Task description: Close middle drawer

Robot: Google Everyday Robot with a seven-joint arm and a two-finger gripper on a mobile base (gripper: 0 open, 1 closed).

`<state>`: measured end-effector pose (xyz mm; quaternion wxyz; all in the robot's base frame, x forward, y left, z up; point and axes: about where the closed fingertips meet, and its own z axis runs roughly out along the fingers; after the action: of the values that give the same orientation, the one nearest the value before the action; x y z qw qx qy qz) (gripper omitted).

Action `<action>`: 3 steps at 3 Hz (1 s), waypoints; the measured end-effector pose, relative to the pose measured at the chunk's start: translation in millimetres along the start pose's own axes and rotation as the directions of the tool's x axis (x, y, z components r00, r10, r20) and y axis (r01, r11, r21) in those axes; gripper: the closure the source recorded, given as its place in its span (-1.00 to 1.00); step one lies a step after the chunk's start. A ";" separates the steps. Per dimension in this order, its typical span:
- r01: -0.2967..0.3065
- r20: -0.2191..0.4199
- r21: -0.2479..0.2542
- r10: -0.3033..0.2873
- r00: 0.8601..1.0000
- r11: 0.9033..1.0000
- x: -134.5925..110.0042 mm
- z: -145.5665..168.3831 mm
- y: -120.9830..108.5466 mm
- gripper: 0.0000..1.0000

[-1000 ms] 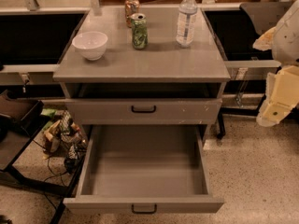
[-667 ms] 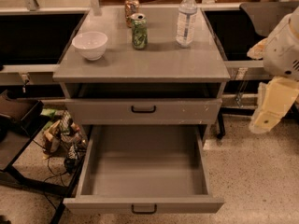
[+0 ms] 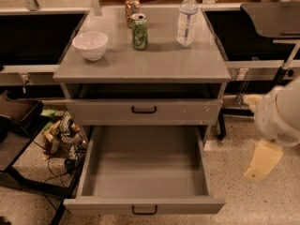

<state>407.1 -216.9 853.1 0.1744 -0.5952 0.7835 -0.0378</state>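
The gripper (image 3: 258, 165) is hanging low at the right of the cabinet, out beyond the right side wall of the middle drawer (image 3: 145, 165), and touching nothing. It is fully open. Over the last second it has been dropping from about the height of the upper drawer (image 3: 187, 111) to roughly the level of the open drawer's box, while also drifting a little inward. The white arm (image 3: 283, 111) is now bulking above it at the right edge of the view.

The middle drawer itself is not moving. It is standing pulled fully out with nothing in it. Its low front and small black handle (image 3: 144, 210) are sitting at the bottom of the view, the same as a second ago. The upper drawer is resting nearly shut beneath the surface (image 3: 154, 62).

On the surface, the white bowl (image 3: 90, 45) is sitting towards the left edge. The green can (image 3: 139, 31) is standing near the middle, with an orange can (image 3: 132, 4) at the back edge behind it. The water bottle (image 3: 187, 18) is standing towards the back right corner.

My reading is that the approach is under way and the push has not begun. The gripper is lowering to drawer height but is off to the side, so it probably has to come round in front of the drawer's face before pressing it in.
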 end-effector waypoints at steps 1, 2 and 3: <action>-0.069 -0.018 -0.020 0.068 0.998 0.997 38.4 69.0 34.1 -1.00; -0.132 0.000 -0.009 0.132 0.991 0.991 63.7 128.4 55.0 -1.00; -0.137 0.038 0.064 0.135 0.990 0.989 58.4 132.5 38.0 -1.00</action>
<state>401.0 -241.5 705.6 0.2094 -0.5350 0.8174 -0.0417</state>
